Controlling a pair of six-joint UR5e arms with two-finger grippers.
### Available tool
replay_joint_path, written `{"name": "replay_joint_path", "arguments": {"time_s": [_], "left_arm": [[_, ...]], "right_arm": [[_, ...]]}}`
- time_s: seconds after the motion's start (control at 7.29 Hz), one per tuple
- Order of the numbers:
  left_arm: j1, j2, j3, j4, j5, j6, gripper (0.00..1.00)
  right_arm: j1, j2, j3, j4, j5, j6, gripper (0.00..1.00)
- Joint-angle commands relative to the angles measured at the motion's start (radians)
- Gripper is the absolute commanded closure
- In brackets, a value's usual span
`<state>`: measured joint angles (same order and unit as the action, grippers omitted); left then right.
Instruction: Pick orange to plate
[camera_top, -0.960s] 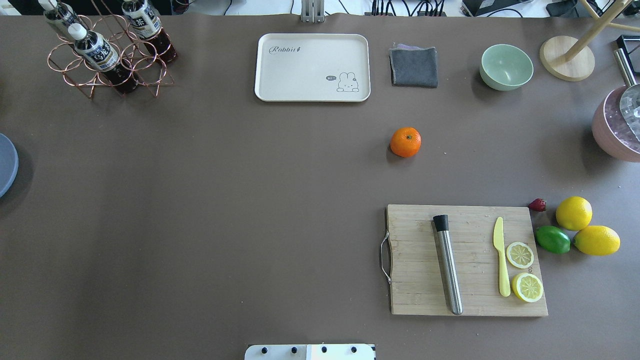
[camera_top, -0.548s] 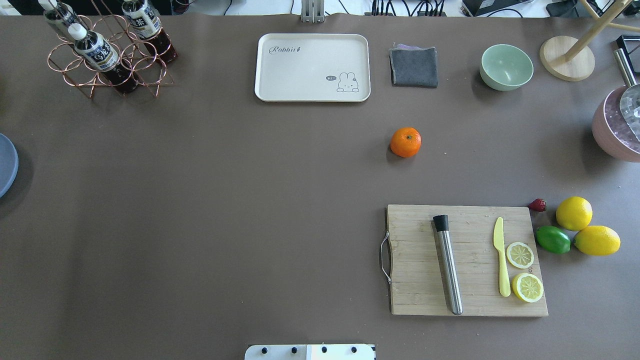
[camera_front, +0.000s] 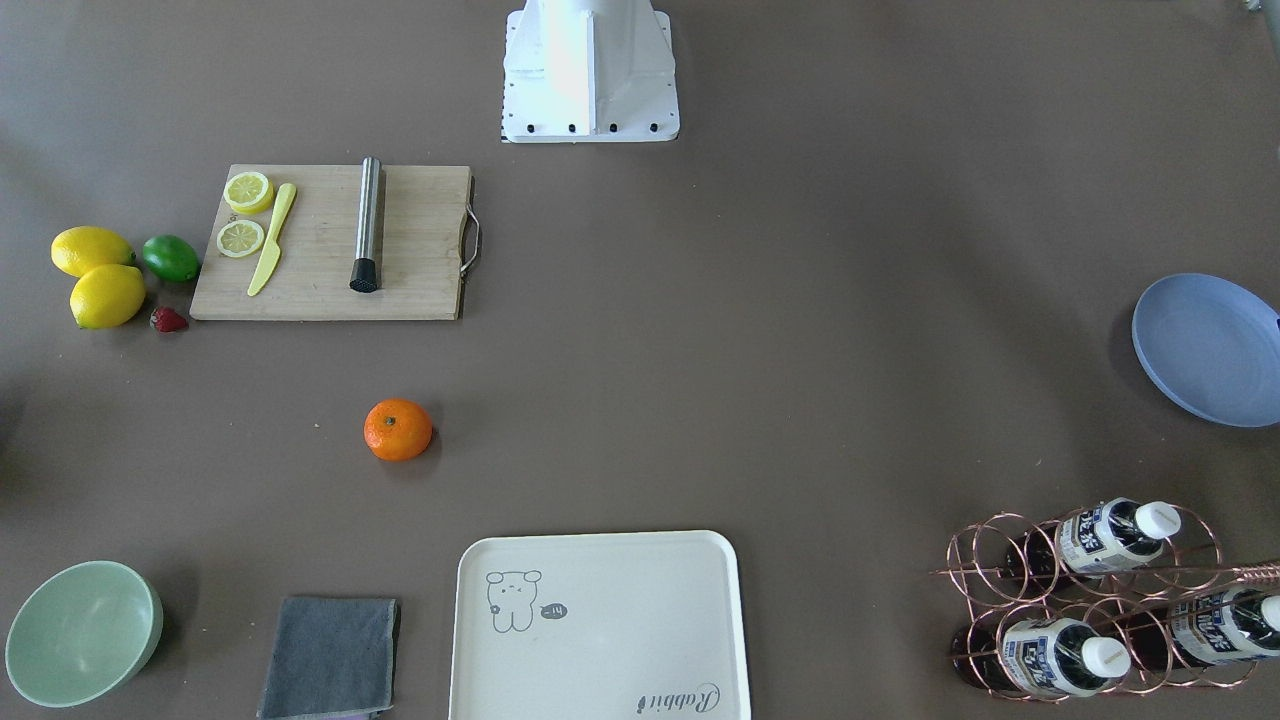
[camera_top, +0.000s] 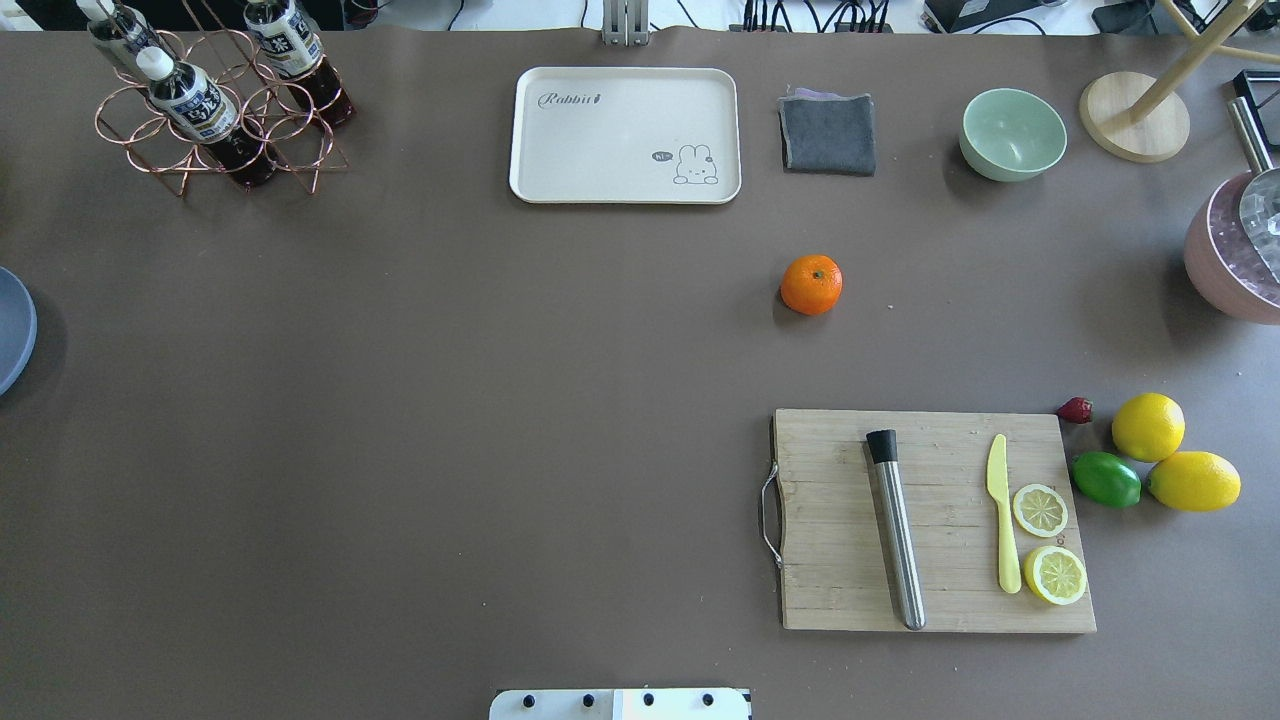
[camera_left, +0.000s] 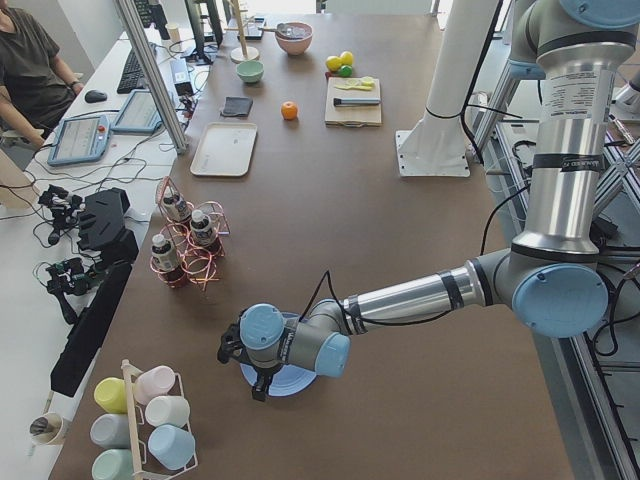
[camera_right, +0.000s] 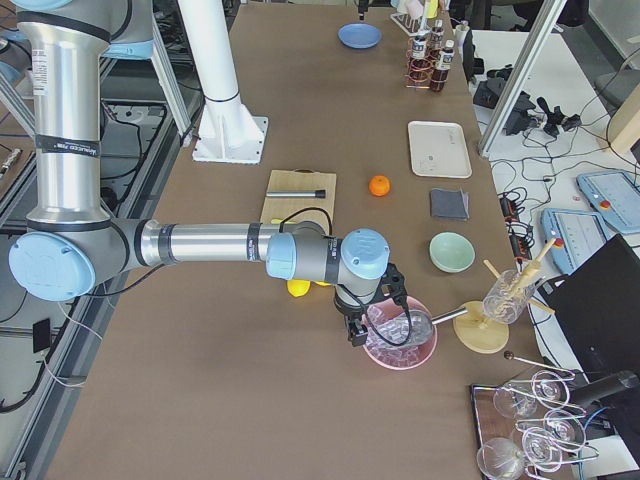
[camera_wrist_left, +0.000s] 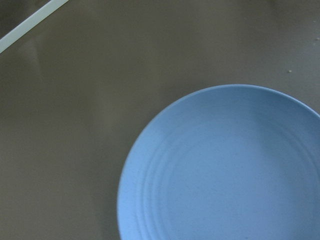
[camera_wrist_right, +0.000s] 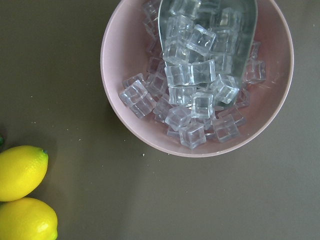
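The orange (camera_top: 811, 284) sits alone on the brown table, between the cutting board and the grey cloth; it also shows in the front view (camera_front: 398, 430). The blue plate (camera_front: 1205, 350) lies empty at the table's left end, cut by the overhead view's edge (camera_top: 12, 330), and fills the left wrist view (camera_wrist_left: 225, 170). My left gripper (camera_left: 258, 390) hangs just above the plate, far from the orange. My right gripper (camera_right: 354, 335) hovers at the opposite end, over a pink bowl. Only the side views show either gripper, but both are open.
A wooden cutting board (camera_top: 935, 520) carries a steel muddler, a yellow knife and lemon slices. Lemons (camera_top: 1148, 426), a lime and a strawberry lie beside it. A cream tray (camera_top: 625, 135), grey cloth (camera_top: 827, 133), green bowl (camera_top: 1012, 133), bottle rack (camera_top: 215, 100) and ice-filled pink bowl (camera_wrist_right: 197, 75) line the edges.
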<state>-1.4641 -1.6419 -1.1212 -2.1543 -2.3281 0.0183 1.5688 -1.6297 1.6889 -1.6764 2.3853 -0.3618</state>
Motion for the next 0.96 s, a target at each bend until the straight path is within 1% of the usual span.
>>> {"name": "replay_joint_path", "arguments": {"time_s": [0.0,0.14,0.27,0.55,0.69,0.82], "left_arm": [[0.001,-0.019,0.069,-0.012,0.013,0.012,0.02],[0.001,-0.022,0.090,-0.018,0.013,0.012,0.03],[0.002,-0.035,0.134,-0.039,0.013,0.012,0.03],[0.008,-0.039,0.161,-0.048,0.012,0.011,0.03],[0.008,-0.039,0.162,-0.047,0.007,0.011,0.08],[0.014,-0.041,0.170,-0.048,0.004,0.009,0.11]], "right_arm": [[-0.032,0.013,-0.014,0.001,0.028,0.009,0.00],[-0.044,0.031,-0.047,0.000,0.037,0.027,0.00],[-0.055,0.033,-0.046,0.000,0.040,0.027,0.00],[-0.064,0.033,-0.044,0.000,0.041,0.027,0.00],[-0.075,0.033,-0.044,0.001,0.040,0.027,0.00],[-0.088,0.033,-0.044,0.003,0.038,0.026,0.00]]}}
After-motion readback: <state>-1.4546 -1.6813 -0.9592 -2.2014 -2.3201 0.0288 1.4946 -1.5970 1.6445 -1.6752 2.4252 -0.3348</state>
